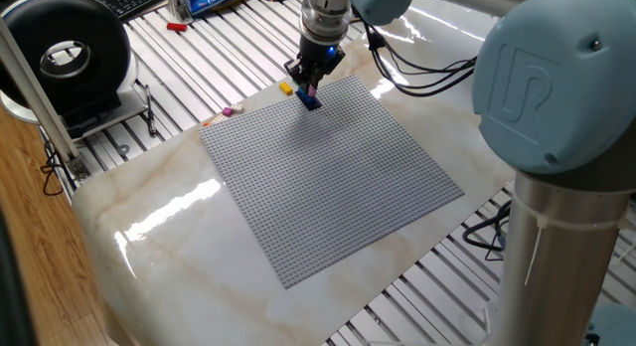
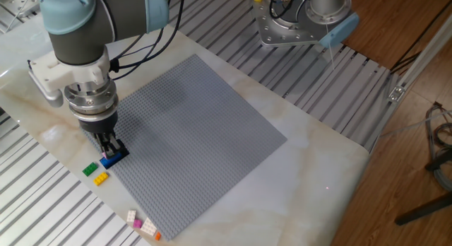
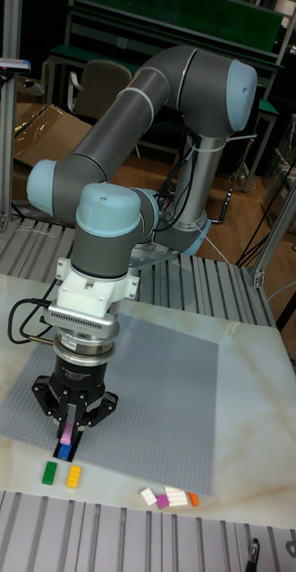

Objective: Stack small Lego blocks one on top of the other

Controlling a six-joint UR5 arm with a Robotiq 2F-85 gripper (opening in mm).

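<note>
Gripper (image 3: 68, 435) points straight down at the near-left edge of the grey baseplate (image 3: 156, 393), fingers clamped on a pink brick (image 3: 67, 434). The pink brick sits directly over a blue brick (image 3: 63, 450) that is seated on the baseplate edge; whether the two are fully pressed together is hard to tell. In the other fixed view the same pair shows as gripper (image 2: 109, 153) over blue brick (image 2: 114, 157), pink just visible between the fingertips. In one fixed view the gripper (image 1: 308, 85) is at the far corner of the baseplate (image 1: 333, 177), blue brick (image 1: 312, 100) under it.

Loose bricks on the marble table (image 3: 255, 465) off the plate: green brick (image 3: 50, 472) and yellow brick (image 3: 73, 476) side by side just near of the gripper. Further right along the near edge, a cluster: white brick (image 3: 148, 496), magenta brick (image 3: 164, 503), second white brick (image 3: 176, 494), orange brick (image 3: 193, 500), touching or nearly so.
</note>
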